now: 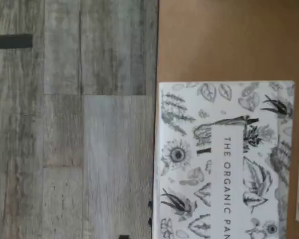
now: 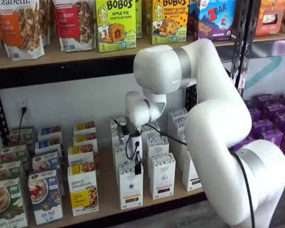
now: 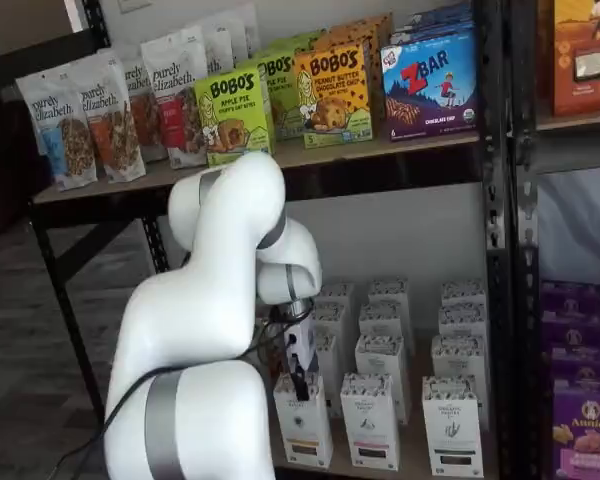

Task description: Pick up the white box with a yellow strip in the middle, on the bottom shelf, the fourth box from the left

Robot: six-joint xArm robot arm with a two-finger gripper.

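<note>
Directly below the gripper [image 2: 138, 167], fingers spread wide, stands the white box [image 2: 131, 185]; lower straight so both fingers clear its top edges

**Boxes on the Shelves**

In a shelf view, two green Bobo's boxes [image 3: 236, 112] and a row of orange Bobo's boxes [image 3: 332, 92] stand on the upper shelf. Several blue Zbar boxes are beside them. Three tall white cartons [image 3: 302, 420] stand in the front row below.
</note>
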